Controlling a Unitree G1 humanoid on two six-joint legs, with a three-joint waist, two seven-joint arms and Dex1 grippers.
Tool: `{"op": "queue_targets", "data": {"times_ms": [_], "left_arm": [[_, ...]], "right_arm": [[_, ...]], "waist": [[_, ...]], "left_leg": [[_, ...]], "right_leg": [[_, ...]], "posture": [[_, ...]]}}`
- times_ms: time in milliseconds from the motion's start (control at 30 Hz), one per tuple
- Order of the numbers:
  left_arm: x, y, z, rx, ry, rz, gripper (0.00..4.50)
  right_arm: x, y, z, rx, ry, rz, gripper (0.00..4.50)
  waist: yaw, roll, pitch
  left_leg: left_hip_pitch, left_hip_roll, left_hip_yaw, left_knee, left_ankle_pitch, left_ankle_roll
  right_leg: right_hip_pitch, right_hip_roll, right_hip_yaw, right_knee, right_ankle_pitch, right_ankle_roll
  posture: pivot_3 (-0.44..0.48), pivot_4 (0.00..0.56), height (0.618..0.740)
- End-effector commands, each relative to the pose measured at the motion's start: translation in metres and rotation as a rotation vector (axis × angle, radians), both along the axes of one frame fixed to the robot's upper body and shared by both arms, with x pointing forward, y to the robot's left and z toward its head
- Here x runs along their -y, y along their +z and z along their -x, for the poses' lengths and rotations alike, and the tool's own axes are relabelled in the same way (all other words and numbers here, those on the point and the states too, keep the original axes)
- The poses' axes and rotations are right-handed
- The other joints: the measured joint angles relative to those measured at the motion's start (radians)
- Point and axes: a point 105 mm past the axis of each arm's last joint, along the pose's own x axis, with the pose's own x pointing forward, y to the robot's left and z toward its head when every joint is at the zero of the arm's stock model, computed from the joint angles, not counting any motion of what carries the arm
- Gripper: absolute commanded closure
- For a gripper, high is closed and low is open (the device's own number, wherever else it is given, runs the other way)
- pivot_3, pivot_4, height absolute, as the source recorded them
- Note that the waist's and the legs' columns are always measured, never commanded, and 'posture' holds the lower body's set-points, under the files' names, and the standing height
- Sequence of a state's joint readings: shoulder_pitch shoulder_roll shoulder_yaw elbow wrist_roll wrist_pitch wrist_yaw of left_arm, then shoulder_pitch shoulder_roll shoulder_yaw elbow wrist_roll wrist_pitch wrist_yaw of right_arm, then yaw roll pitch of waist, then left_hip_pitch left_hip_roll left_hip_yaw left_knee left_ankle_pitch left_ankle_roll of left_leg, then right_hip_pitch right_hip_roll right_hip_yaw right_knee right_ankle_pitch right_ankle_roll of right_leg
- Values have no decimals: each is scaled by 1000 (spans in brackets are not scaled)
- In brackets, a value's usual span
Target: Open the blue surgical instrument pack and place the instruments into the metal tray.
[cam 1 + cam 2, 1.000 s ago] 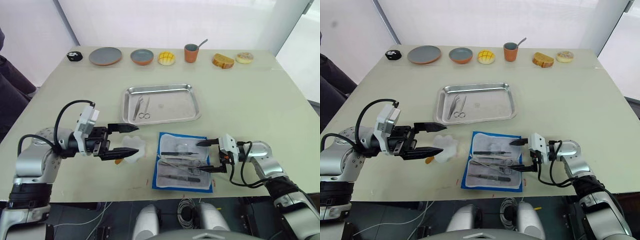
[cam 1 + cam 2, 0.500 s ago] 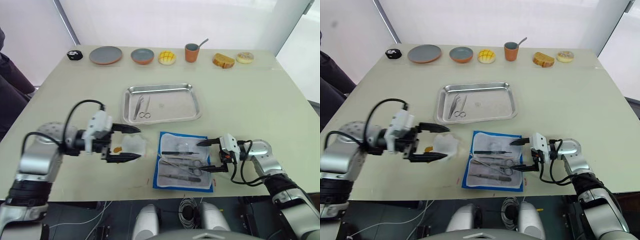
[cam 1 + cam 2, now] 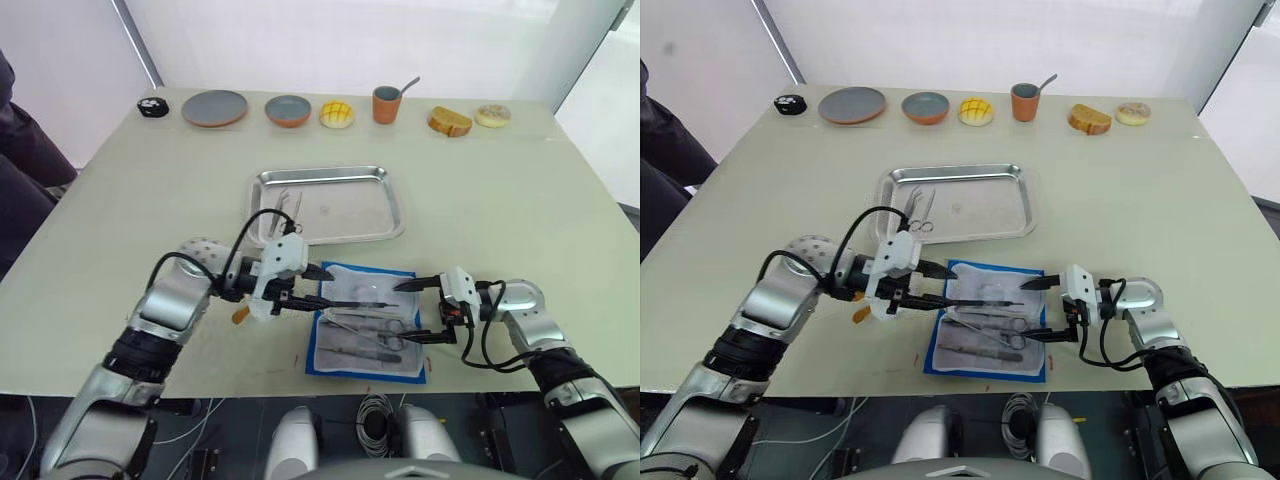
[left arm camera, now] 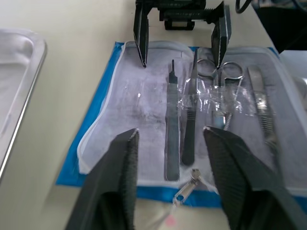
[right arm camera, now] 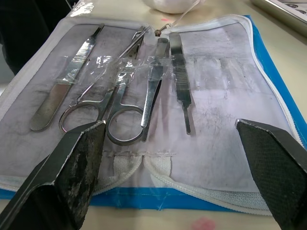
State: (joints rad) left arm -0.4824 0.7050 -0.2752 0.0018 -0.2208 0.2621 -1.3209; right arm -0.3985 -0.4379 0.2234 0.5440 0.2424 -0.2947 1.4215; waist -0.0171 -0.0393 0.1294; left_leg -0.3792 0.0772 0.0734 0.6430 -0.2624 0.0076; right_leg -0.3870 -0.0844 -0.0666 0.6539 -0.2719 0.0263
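The blue surgical instrument pack point(image 3: 372, 292) lies open near the table's front edge, whitish inner face up. On it lie several silver instruments point(image 4: 171, 129), among them ring-handled scissors point(image 5: 122, 112) and slim handles under clear film. My left gripper point(image 3: 322, 287) is open, its fingers reaching over the pack's left edge. My right gripper point(image 3: 405, 314) stands open at the pack's right edge. Both straddle instruments and touch none. Beyond the pack sits the metal tray point(image 3: 350, 205), holding tweezers and small scissors point(image 3: 287, 205) at its left end.
A white toy's orange foot point(image 3: 240, 316) pokes out left of the pack, under my left arm. Along the far edge stand a black object point(image 3: 153, 104), two plates point(image 3: 214, 107), a yellow bun point(image 3: 337, 115), a cup with a spoon point(image 3: 386, 103) and pastries point(image 3: 448, 121).
My left gripper has swung right, from over the white toy to the pack's left edge, still open. The right gripper has stayed in place.
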Motion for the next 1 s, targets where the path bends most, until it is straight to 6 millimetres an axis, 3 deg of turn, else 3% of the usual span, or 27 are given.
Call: {"op": "queue_targets", "data": {"times_ms": [33,533,1000], "left_arm": [[13,-2,-6,64,-42,-26,2101],[20,-13,-19,94,-91,-95,2101],[31,-20,-15,85,-121,-114,2101]], "right_arm": [[13,-39,10,-146,-65,105,0],[12,-40,11,-143,-89,96,0],[12,-41,13,-144,-98,102,0]], "waist": [[1,0,0],[3,0,0],[3,-1,0]], "left_leg": [[0,0,0,0,0,0],[-1,3,1,4,0,0],[-1,3,1,4,0,0]], "right_leg": [[0,0,0,0,0,0],[0,4,1,2,1,1],[1,5,1,2,1,1]], "posture": [[0,150,740],[0,150,740],[0,150,740]]}}
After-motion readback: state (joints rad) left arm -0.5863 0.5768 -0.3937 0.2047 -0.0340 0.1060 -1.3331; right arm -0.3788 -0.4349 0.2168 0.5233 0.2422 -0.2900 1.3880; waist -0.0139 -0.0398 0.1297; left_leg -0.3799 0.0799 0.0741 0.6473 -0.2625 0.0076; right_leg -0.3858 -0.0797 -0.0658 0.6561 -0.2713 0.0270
